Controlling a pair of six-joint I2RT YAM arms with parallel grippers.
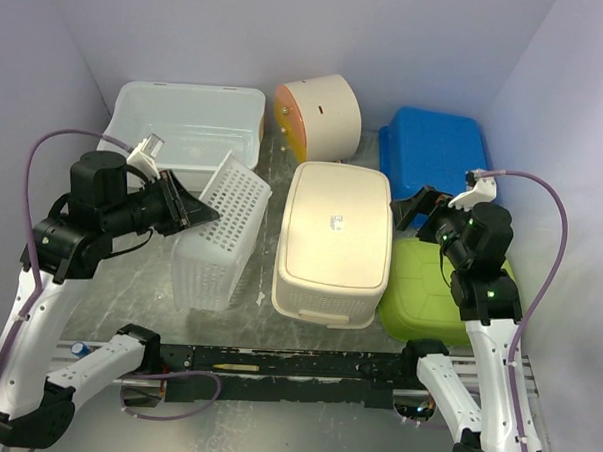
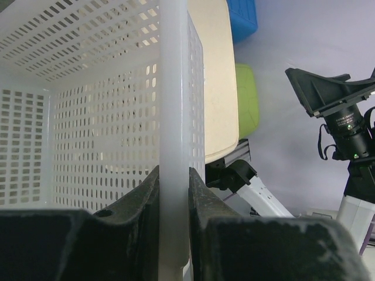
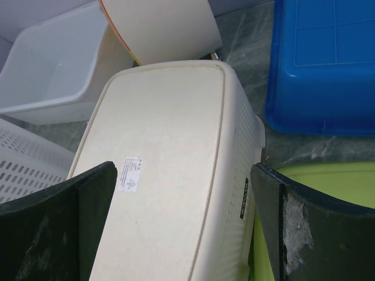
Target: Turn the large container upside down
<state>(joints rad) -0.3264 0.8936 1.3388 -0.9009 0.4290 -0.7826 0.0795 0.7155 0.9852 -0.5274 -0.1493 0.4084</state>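
The large container (image 1: pixel 216 244) is a white perforated basket, tilted up on one edge at the left of the table. My left gripper (image 1: pixel 206 214) is shut on its upper rim. In the left wrist view the rim (image 2: pixel 174 88) runs straight up between the two black fingers (image 2: pixel 140 199) of the left gripper (image 2: pixel 174 175), with the basket's slotted inside (image 2: pixel 88 117) to the left. My right gripper (image 1: pixel 419 205) hangs open over the right edge of a cream basket (image 1: pixel 336 238) that lies bottom up. The right gripper (image 3: pixel 183 170) holds nothing.
A clear tub (image 1: pixel 186 121) stands at the back left and a round cream and orange bin (image 1: pixel 321 117) lies on its side behind the cream basket (image 3: pixel 164 146). A blue tub (image 1: pixel 435 152) and a green tub (image 1: pixel 424 283) lie bottom up on the right.
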